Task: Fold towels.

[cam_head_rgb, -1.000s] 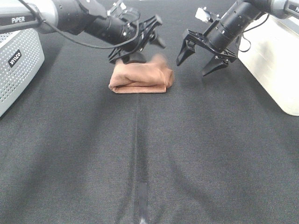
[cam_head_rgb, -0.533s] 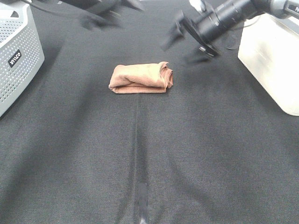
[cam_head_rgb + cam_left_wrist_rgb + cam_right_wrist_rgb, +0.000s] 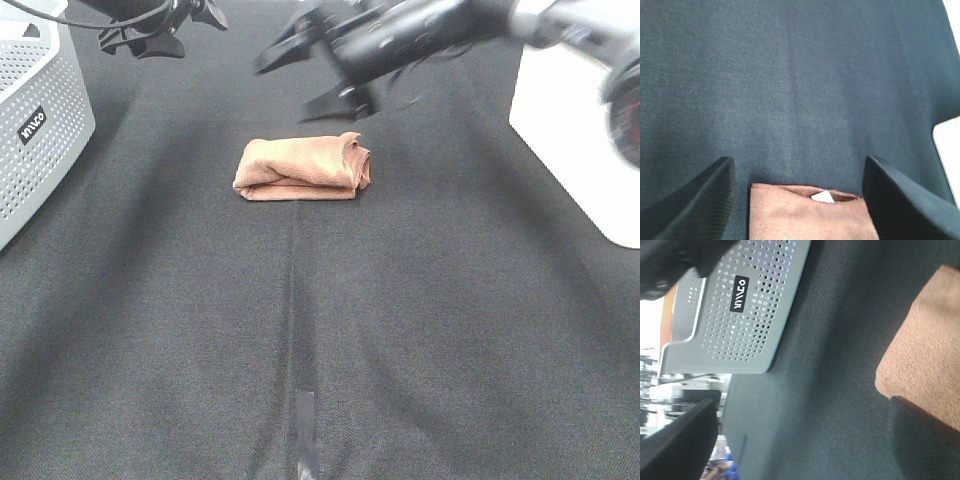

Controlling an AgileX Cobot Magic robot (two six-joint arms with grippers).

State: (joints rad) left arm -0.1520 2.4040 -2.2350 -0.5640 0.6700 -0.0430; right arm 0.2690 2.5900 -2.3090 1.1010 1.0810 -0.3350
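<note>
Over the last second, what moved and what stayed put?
Both arms pulled up and away from the towel. The left gripper, which was down at the cloth's far edge, withdrew to the far left; its jaws are open and empty. The right gripper, jaws open, swung from the right across to above the towel's far side. The towel stayed folded in the same spot; the perforated grey box is unchanged.

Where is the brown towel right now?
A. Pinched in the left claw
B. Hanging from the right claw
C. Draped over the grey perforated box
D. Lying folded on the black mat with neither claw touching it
D: the brown towel lies as a folded bundle on the black mat, while the left claw and the right claw are both open and off it.
</note>
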